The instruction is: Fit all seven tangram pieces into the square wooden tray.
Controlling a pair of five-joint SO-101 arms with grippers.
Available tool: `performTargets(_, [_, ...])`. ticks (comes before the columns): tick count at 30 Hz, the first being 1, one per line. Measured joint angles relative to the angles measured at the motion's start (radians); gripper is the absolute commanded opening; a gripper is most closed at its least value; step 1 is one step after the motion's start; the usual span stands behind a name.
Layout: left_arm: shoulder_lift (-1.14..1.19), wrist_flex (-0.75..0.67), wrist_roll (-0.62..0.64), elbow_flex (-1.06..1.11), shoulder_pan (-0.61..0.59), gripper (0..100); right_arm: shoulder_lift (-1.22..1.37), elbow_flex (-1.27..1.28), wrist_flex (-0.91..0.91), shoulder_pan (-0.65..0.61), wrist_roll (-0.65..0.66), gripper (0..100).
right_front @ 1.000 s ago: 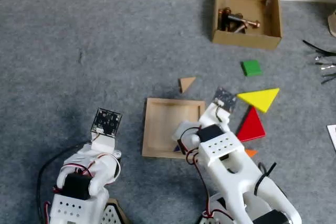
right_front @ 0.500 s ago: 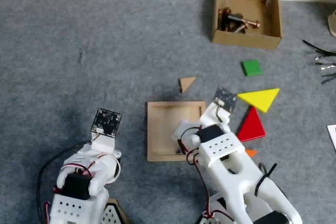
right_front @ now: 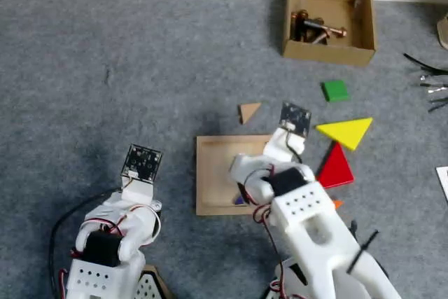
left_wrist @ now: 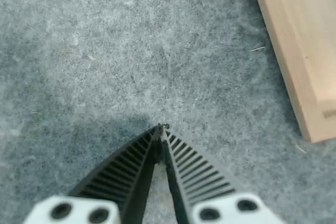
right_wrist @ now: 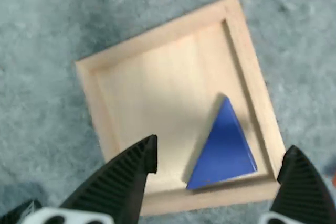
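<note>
The right gripper has moved forward over the tray, jaws wide apart, and the tray has slid a little on the grey carpet. The blue triangle lies free in a tray corner, so that piece looks placed. The left gripper rests closed beside the tray. Still outside are the tan triangle, green square, yellow triangle, red triangle and an orange piece that the right arm partly covers. A cardboard box sits well apart.
</note>
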Motion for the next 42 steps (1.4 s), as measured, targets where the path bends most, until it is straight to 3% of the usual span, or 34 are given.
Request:
performTargets(4, [0.0,0.0,0.0,0.0,0.0,1,-0.115,-0.003,0.161,0.0,0.06,34.2])
performTargets(10, [0.0,0.0,0.0,0.0,0.0,1,-0.181,-0.149,0.41,0.0,0.416,34.2])
performTargets(13, [0.0,0.0,0.0,0.0,0.0,1,-0.166,-0.27,0.493,0.037,0.471,32.7])
performTargets(18, [0.0,0.0,0.0,0.0,0.0,1,-0.009,-0.354,0.505,0.166,0.511,20.9])
performTargets(28, [0.0,0.0,0.0,0.0,0.0,1,0.213,-0.362,0.506,0.201,0.961,20.6])
performTargets(31, [0.0,0.0,0.0,0.0,0.0,1,0.213,-0.362,0.496,0.187,1.0,18.0])
performTargets(37, [0.0,0.0,0.0,0.0,0.0,1,0.215,-0.362,0.37,0.124,1.036,1.5])
performTargets(42, [0.0,0.0,0.0,0.0,0.0,1,0.215,-0.362,0.334,0.101,1.036,0.5])
